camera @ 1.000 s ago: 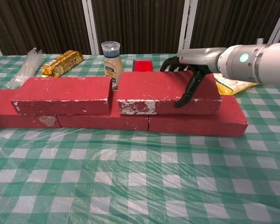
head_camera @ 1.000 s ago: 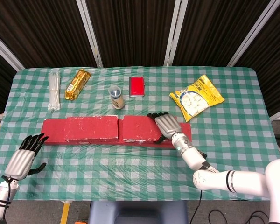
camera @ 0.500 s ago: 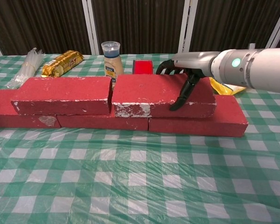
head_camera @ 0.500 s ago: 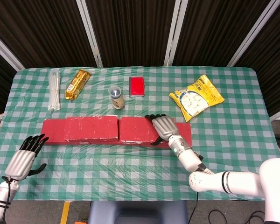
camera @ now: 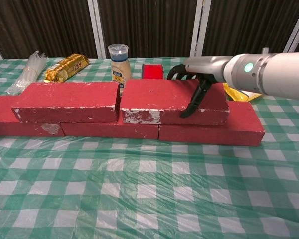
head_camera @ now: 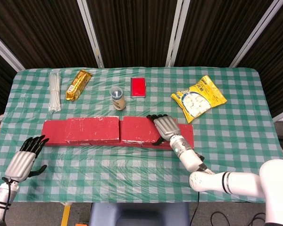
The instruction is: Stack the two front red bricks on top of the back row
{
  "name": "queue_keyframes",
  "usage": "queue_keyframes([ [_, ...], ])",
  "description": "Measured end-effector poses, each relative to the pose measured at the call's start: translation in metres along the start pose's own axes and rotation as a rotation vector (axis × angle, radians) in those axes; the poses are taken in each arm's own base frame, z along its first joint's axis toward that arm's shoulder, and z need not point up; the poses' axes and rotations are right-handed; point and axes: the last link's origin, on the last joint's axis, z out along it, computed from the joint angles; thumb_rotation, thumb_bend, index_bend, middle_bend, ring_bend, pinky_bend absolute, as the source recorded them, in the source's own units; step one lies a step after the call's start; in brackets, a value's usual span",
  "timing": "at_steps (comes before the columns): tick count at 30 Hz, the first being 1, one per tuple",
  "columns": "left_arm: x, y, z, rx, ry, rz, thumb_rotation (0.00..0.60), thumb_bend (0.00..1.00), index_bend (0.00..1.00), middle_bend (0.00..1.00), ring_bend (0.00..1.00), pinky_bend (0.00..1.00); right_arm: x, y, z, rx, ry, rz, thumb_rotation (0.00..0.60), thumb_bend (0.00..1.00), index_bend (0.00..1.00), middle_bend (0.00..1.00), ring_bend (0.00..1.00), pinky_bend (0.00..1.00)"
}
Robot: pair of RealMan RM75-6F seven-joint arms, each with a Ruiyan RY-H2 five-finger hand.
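Note:
A bottom row of red bricks (camera: 209, 130) lies across the table, with two red bricks on top. The left upper brick (camera: 67, 101) (head_camera: 93, 129) sits alone. My right hand (camera: 193, 82) (head_camera: 165, 127) grips the right upper brick (camera: 172, 101) (head_camera: 139, 129) from above, fingers over its back edge and thumb down its front face. That brick sits almost flush against the left upper one. My left hand (head_camera: 24, 159) hovers open off the front left of the row, holding nothing; the chest view does not show it.
Behind the bricks stand a small capped bottle (camera: 119, 61) and a red box (camera: 152, 69). A gold snack bar (head_camera: 79, 84) and a bag of white sticks (head_camera: 54, 90) lie back left, a yellow snack bag (head_camera: 198, 98) back right.
My right hand has slid the right upper brick leftward along the bottom row, closing the gap to the left upper brick. The left hand has stayed put.

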Motion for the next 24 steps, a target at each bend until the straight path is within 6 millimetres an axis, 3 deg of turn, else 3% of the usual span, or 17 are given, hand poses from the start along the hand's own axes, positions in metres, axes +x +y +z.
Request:
queue_keyframes([
  [24,-0.0012,0.0008,0.0001,-0.005,-0.009,-0.001,0.6,0.29,0.0,0.0,0.0,0.02,-0.0006,-0.0042,-0.0015,-0.007,-0.01,-0.001,0.597,0.11,0.24,0.41,0.34,0.41],
])
